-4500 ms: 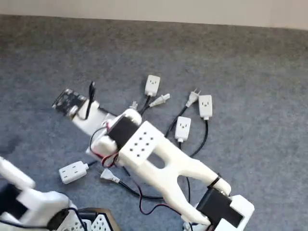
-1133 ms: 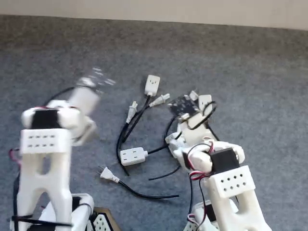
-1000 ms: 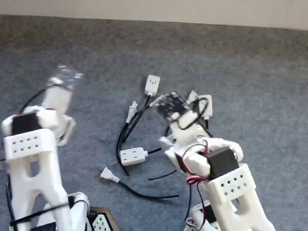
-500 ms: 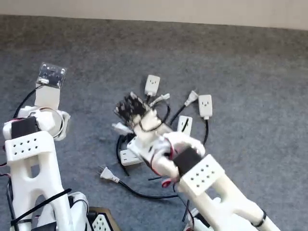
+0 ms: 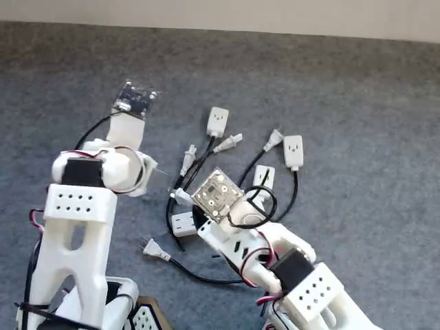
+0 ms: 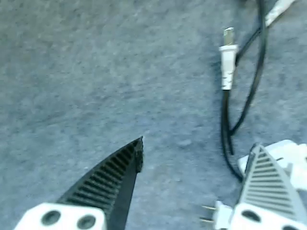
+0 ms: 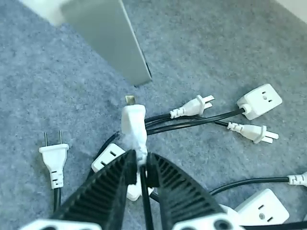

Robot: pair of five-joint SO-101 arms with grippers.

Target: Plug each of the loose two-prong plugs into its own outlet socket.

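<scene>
The left gripper (image 6: pixel 199 143) hangs over the grey carpet (image 5: pixel 357 82) at 9 o'clock of the cord cluster. Its jaws are spread wide, with nothing between them. A loose two-prong plug (image 5: pixel 157 251) lies at 7 o'clock of the cluster, its prongs pointing to about 10 o'clock. At 1 o'clock from it, nearby, sits a low socket (image 5: pixel 180 223), partly under the right arm. The right gripper (image 7: pixel 140 160) is clamped on the gripped plug (image 7: pixel 134 122) near its cord end, with the prongs pointing away from the fingers. This plug is just beside the low socket. At 12 o'clock from it lies a second plug (image 5: pixel 187 159). The top socket (image 5: pixel 218 122) lies at 12 o'clock of the cluster, with a third plug (image 5: pixel 230 142) at its 5 o'clock. Further right are the middle socket (image 5: pixel 262 180), the right plug (image 5: pixel 274 139) and the right socket (image 5: pixel 293 151) at 2 o'clock.
</scene>
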